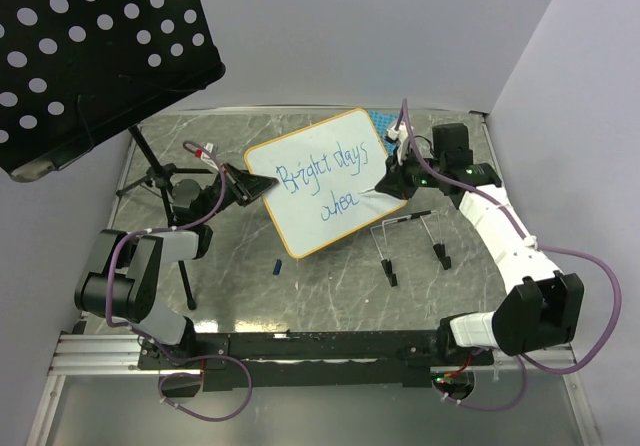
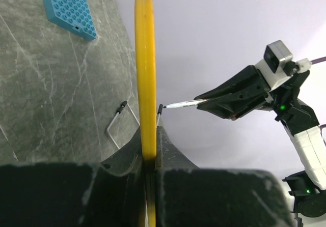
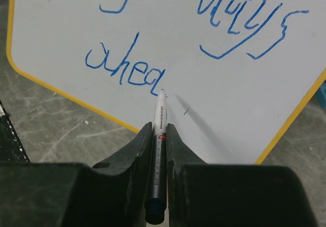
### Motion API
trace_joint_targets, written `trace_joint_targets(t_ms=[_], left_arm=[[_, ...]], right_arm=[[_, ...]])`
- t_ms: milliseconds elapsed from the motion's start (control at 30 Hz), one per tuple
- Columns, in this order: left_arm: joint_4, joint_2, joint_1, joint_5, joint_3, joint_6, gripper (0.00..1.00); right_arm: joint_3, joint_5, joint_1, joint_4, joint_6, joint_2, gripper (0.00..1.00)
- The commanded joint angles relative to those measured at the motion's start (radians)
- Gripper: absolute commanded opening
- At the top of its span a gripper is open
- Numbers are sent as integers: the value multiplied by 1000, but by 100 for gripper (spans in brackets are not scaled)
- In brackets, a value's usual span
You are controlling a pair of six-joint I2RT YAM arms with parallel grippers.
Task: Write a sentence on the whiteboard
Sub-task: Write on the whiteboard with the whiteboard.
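The whiteboard (image 1: 322, 181), white with a yellow rim, is held tilted above the table. My left gripper (image 1: 252, 185) is shut on its left edge; the left wrist view shows the yellow rim (image 2: 145, 69) edge-on between the jaws. Blue writing (image 1: 322, 169) reads "Bright days" with "ahea" (image 3: 125, 73) below it. My right gripper (image 1: 392, 183) is shut on a white marker (image 3: 159, 130), whose tip is just off the board near the last letter. The marker also shows in the left wrist view (image 2: 178, 105).
A black perforated music stand (image 1: 90, 51) on a tripod (image 1: 160, 181) stands at back left. A blue studded plate (image 2: 67, 8) lies behind the board. A wire board stand (image 1: 410, 234) and a small blue cap (image 1: 276, 264) lie on the grey marble table (image 1: 330, 286).
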Motion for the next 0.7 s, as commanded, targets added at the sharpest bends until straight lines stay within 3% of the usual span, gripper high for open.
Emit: trace_joint_targets(t_ms=[0, 667], left_arm=[[418, -55, 2, 4, 61, -53, 1], [433, -42, 5, 6, 61, -63, 1]], right_arm=[[37, -31, -10, 41, 19, -45, 0], [29, -41, -46, 205, 58, 51, 0]])
